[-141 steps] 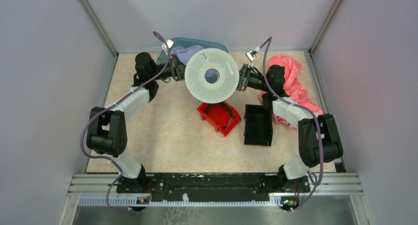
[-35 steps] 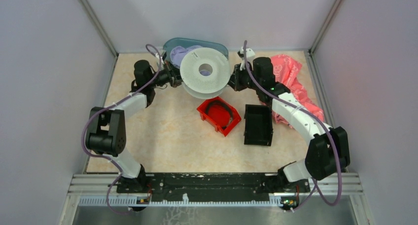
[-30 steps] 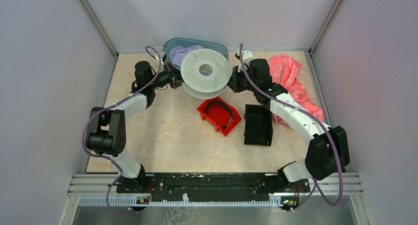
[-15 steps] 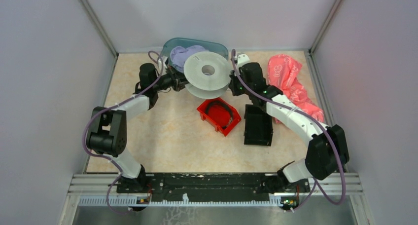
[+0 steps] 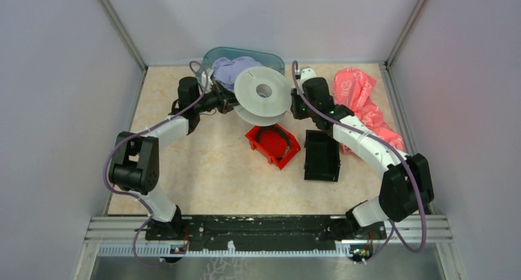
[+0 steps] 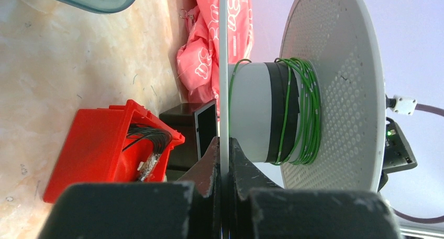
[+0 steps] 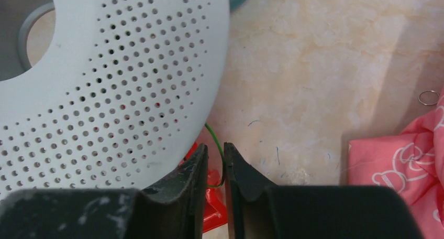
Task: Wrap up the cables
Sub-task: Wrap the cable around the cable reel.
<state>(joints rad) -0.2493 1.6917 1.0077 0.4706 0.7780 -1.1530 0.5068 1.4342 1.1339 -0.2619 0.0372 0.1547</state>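
Spool shift: spool point(image 5: 263, 96) is now sitting tipped but in about the same place as a few seconds ago, when its perforated face was turned flat toward the overhead camera. The right gripper point(image 5: 293, 105) has been swinging in close to its rim.
Red bin point(image 5: 273, 146): is lying just below the spool, and is holding a dark coiled bundle.
Black bin point(image 5: 322, 156): is sitting just beside the red bin, on its right.
Left gripper point(image 6: 220, 163): is clamping the thin edge of the spool's near flange between closed fingers and seems to be holding the spool raised.
Right gripper, wrist view: fingers are widening from a thin slit with a green strand running between them. The strand looks close to the fingertips, though contact is hard to confirm.
Cables point(image 6: 299, 113): green turns are lying around the spool's hub, close to the far flange. One strand is leading out under the rim to the right gripper. No yellow or orange wire is showing.
Step in hand: winding appears to be under way, with several turns already sitting on the hub.
Next move: probably carrying the strand round the hub while keeping it taut, with the left gripper steadying or turning the spool. Slack could be letting turns slip off.
Far side: pink cloth point(image 5: 362, 102) is lying at the right. A teal tub point(image 5: 270, 56) holding purple cloth point(image 5: 236, 65) is sitting behind the spool, by the back wall.
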